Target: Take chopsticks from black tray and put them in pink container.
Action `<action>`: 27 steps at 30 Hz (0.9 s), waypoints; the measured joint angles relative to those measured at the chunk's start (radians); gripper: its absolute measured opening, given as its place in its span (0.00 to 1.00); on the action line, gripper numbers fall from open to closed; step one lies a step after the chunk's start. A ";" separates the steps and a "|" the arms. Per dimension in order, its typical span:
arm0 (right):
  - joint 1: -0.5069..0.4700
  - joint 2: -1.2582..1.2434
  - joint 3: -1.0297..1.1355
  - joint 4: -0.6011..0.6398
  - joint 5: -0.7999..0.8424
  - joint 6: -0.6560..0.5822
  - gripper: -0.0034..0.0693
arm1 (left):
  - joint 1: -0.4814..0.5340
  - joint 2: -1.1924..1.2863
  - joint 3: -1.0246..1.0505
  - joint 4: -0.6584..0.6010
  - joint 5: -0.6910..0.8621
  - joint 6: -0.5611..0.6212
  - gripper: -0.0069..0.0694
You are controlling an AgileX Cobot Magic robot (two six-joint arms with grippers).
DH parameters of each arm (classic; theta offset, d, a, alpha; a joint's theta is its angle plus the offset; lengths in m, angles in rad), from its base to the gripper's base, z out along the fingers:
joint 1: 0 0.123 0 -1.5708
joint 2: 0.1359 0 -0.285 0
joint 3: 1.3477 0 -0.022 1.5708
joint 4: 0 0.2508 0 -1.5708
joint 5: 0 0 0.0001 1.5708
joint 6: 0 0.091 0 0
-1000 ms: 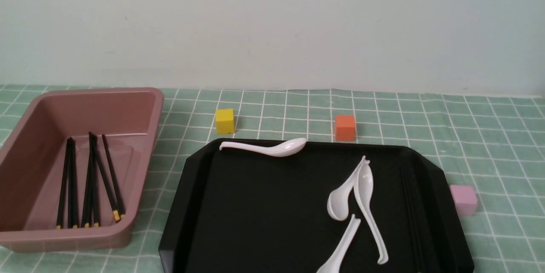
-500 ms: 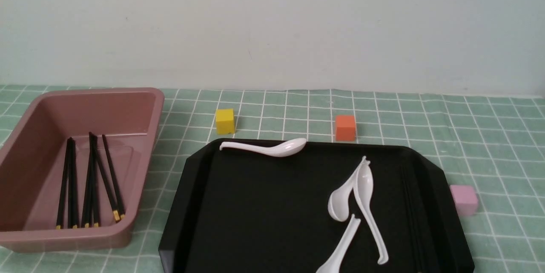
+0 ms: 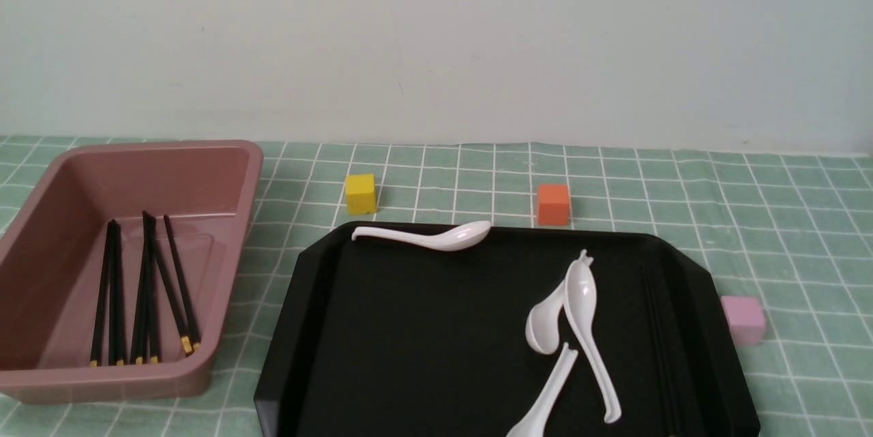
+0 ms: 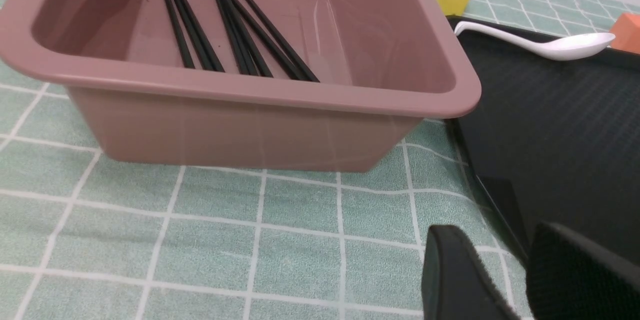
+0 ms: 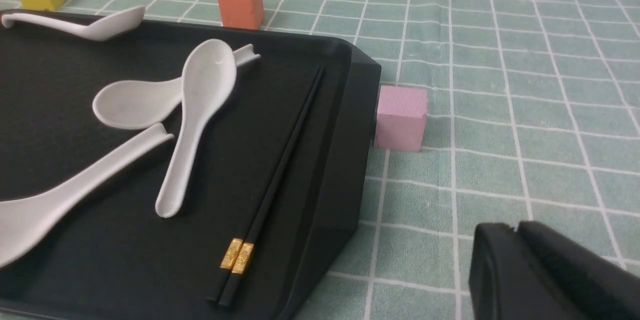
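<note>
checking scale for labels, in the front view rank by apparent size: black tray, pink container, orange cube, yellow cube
1. black tray
2. pink container
3. orange cube and yellow cube: they look about alike, so no ranking between them.

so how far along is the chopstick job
Mostly done: several chopsticks already lie in the pink container. Nothing is in hand; the left gripper and right gripper hold nothing and sit low beside the black tray. Left to do: one last pair lies along the tray's right edge, next to the spoons, and it has yet to be picked up and moved.
</note>
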 joint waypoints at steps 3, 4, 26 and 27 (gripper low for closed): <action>0.000 0.000 0.000 0.000 0.000 0.000 0.15 | 0.000 0.000 0.000 0.000 0.000 0.000 0.40; 0.000 0.000 0.000 0.000 0.000 0.000 0.15 | 0.000 0.000 0.000 0.000 0.000 0.000 0.40; 0.000 0.000 0.000 0.000 0.001 0.000 0.19 | 0.000 0.000 0.000 0.000 0.000 0.000 0.40; 0.000 0.000 0.000 0.000 0.002 0.000 0.20 | 0.000 0.000 0.000 0.000 0.000 0.000 0.40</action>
